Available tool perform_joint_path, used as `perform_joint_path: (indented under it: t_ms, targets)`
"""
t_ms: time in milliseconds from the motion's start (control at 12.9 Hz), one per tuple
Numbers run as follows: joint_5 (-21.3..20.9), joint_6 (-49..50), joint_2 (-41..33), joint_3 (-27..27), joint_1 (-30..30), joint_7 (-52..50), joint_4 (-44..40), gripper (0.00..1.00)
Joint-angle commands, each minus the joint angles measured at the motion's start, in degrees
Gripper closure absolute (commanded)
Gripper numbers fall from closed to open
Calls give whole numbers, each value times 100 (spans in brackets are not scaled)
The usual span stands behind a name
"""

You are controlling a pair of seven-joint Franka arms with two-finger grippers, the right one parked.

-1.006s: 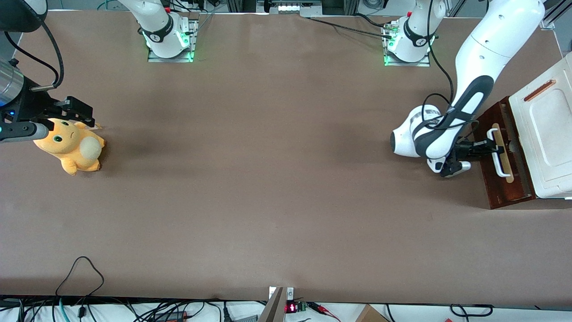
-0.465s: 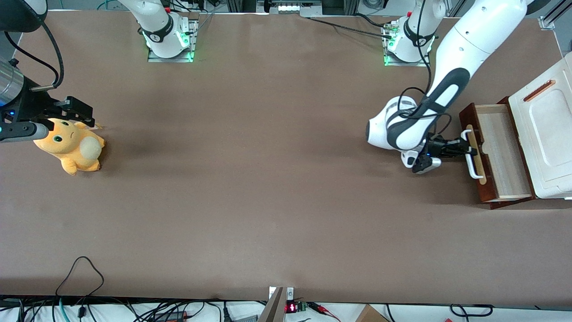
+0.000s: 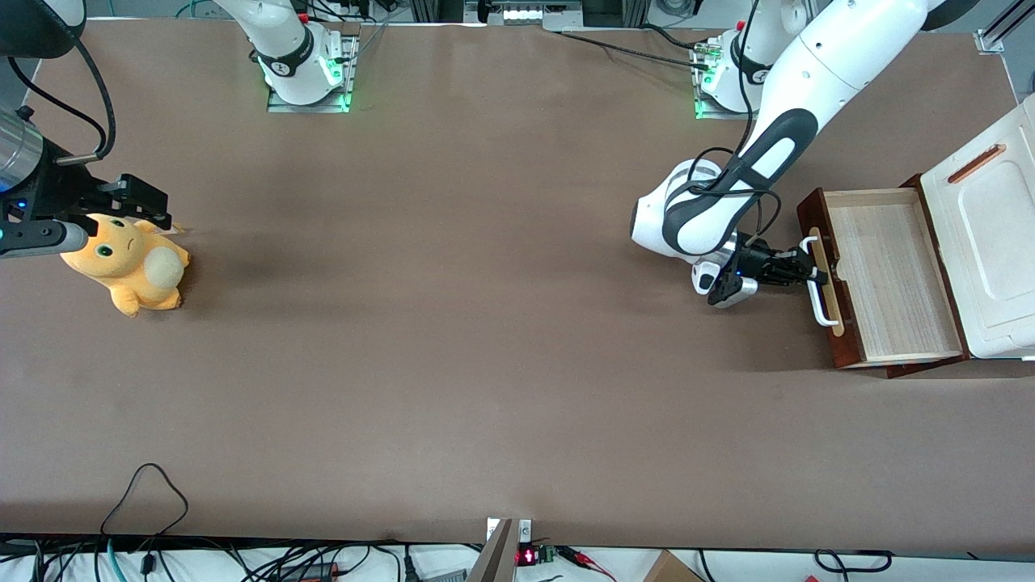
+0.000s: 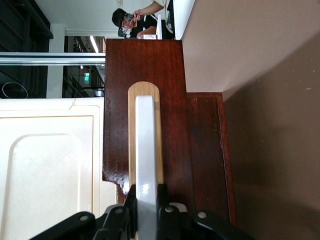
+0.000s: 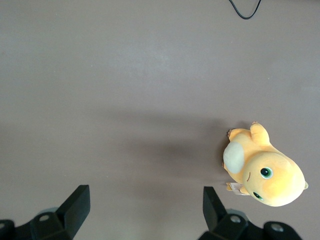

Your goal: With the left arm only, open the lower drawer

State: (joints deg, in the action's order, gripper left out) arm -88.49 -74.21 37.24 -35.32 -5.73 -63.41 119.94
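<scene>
Lying pulled well out, the lower drawer (image 3: 885, 279), its white handle (image 4: 146, 160) sitting clenched in the pincer (image 3: 808, 273). Reaching down low over the surface (image 3: 453, 323), the left arm (image 3: 760, 158), elbow bent

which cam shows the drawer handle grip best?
Left wrist view: the gripper is shut on the white handle, a finger on each side. Front view shows the gripper at the handle of the pulled-out lower drawer, but the contact is small. Right wrist view shows none of it.
</scene>
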Motion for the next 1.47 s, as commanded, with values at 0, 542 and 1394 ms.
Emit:
perform_joint_path:
  t_ms: [0, 542, 1394]
  targets:
    - [-72, -85, -6, 77, -42, 514, -155, 42]
    - [-98, -173, -23, 324, -86, 514, -234, 2]
    - [2500, -1489, -900, 34, -174, 1294, -1613, 0]
